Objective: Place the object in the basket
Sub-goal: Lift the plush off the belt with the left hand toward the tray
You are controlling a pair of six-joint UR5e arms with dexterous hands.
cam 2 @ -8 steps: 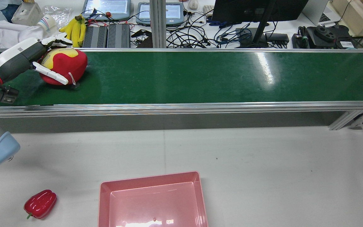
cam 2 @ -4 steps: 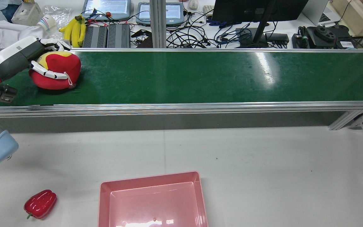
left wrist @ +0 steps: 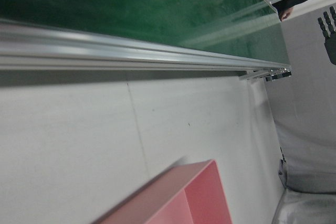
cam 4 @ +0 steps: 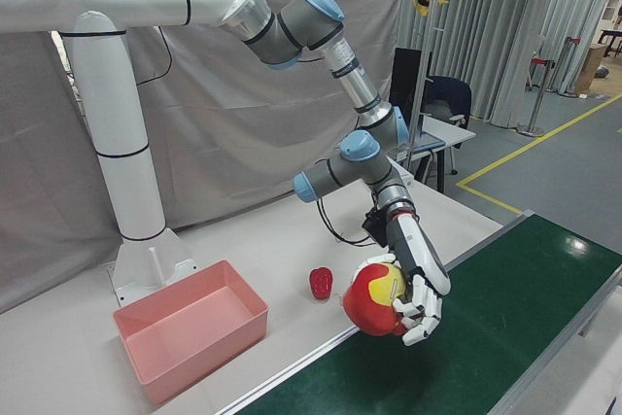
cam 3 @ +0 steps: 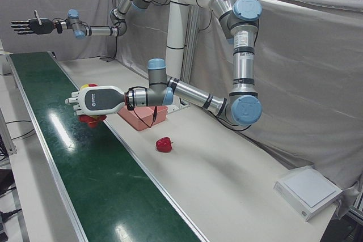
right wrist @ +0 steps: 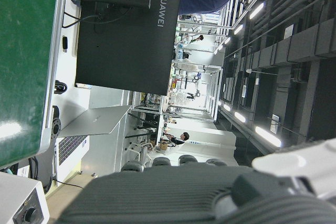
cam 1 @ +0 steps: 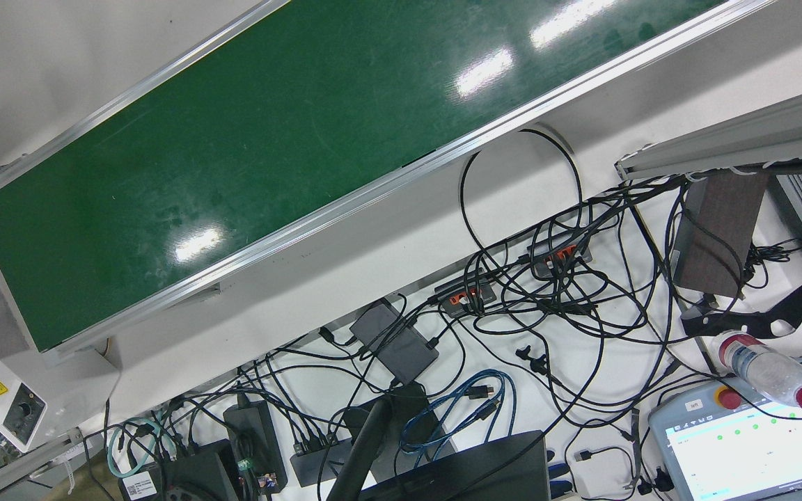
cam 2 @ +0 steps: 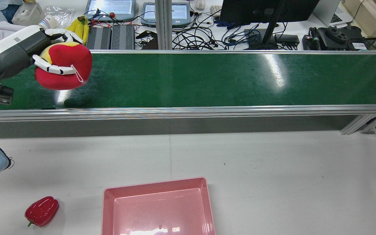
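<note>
Bright, even overhead light fills the room. It throws white glare patches on the green conveyor belt [cam 2: 207, 80], one at the right of the rear view and several across the front view. A soft dark shadow lies on the belt under the lifted red plush toy [cam 2: 63, 67]. The left hand view is smeared with blur, the pink basket [left wrist: 178, 198] fuzzy at its bottom edge. Ceiling strip lights flare in the right hand view.

plush toy [cam 2: 64, 67]: 1 | red pepper [cam 2: 41, 211]: 1 | pink basket [cam 2: 158, 209]: 1 | hands: 2
</note>
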